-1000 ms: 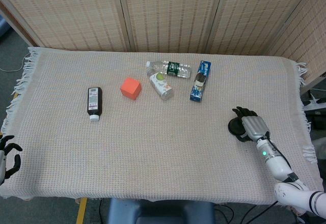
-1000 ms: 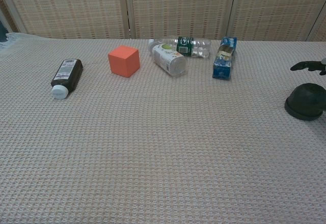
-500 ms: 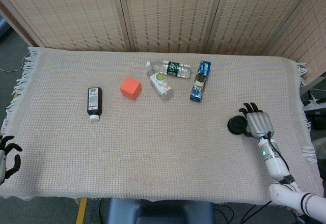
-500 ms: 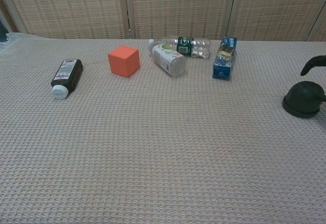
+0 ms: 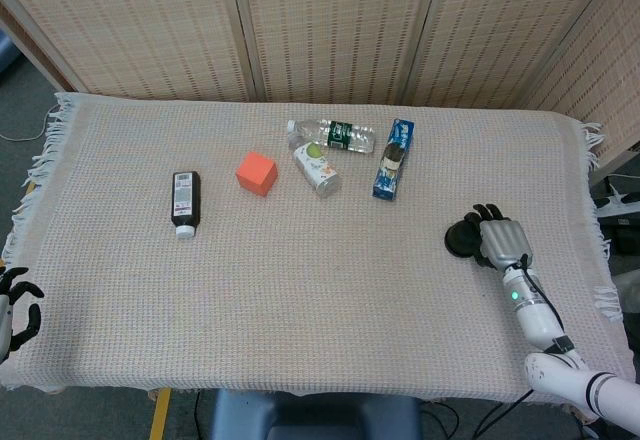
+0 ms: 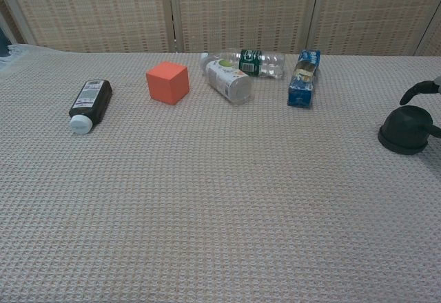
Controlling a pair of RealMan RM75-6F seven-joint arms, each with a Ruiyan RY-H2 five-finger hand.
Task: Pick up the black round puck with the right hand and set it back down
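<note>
The black round puck (image 5: 461, 240) sits on the cloth near the table's right side, and the chest view shows it at the right edge (image 6: 406, 129). My right hand (image 5: 502, 244) lies just right of it, fingers spread and reaching its right flank. In the chest view one dark finger (image 6: 417, 91) arches above and behind the puck, and another fingertip (image 6: 435, 132) touches its right side. The puck rests on the cloth and is not lifted. My left hand (image 5: 14, 302) hangs at the table's front left corner, holding nothing.
A dark bottle (image 5: 185, 200) lies at the left. An orange cube (image 5: 256, 173), a small white bottle (image 5: 316, 169), a clear water bottle (image 5: 333, 135) and a blue carton (image 5: 394, 158) lie across the back middle. The fringed cloth edge (image 5: 596, 222) runs close to my right hand.
My right hand drew back off the puck to its right, then closed in beside it again. The puck has slid slightly left. The left hand has not moved.
</note>
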